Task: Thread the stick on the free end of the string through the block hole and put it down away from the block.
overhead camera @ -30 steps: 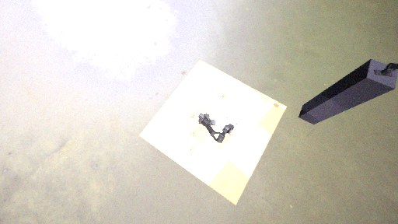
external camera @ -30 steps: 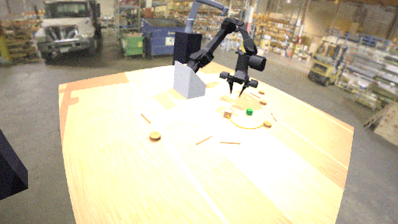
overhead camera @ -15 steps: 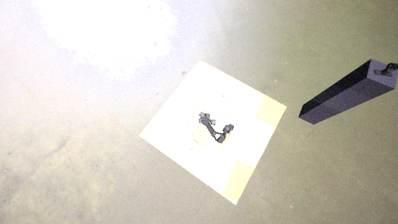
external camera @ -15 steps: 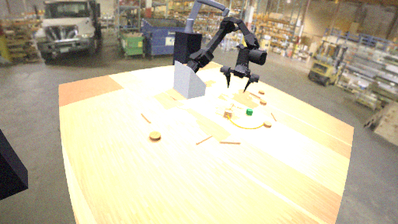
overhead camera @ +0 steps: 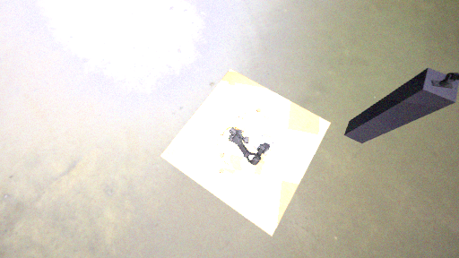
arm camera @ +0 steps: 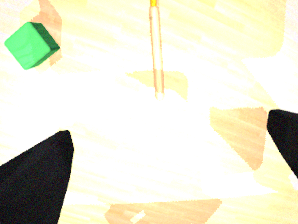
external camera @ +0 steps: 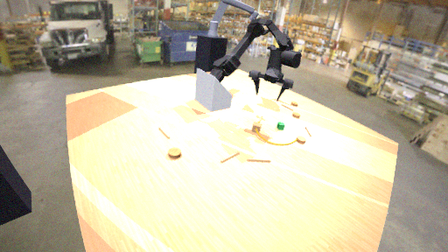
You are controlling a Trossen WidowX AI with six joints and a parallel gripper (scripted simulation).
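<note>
My gripper point(external camera: 267, 97) point(arm camera: 173, 128) is wide open and empty, above the table behind the block. The stick point(arm camera: 157, 50) lies in the upper middle of the wrist view, ahead of and between the fingertips, touching neither. Yellow string point(arm camera: 153, 2) leaves its far end at the top edge. In the exterior view the small wooden block point(external camera: 256, 127) stands on the table. The yellow-orange string point(external camera: 280, 143) curves from the block's near side to the round button point(external camera: 301, 140). The stick is on the block's far side, washed out there. The hole itself is too small to see.
A green cube point(external camera: 280, 126) point(arm camera: 25, 47) stands right of the block in the exterior view. Loose sticks point(external camera: 259, 160) point(external camera: 230, 157) point(external camera: 164, 133) point(external camera: 308, 131) and wooden discs point(external camera: 174, 152) point(external camera: 296, 115) lie around. A grey wedge-shaped body point(external camera: 212, 94) stands beside the arm's base.
</note>
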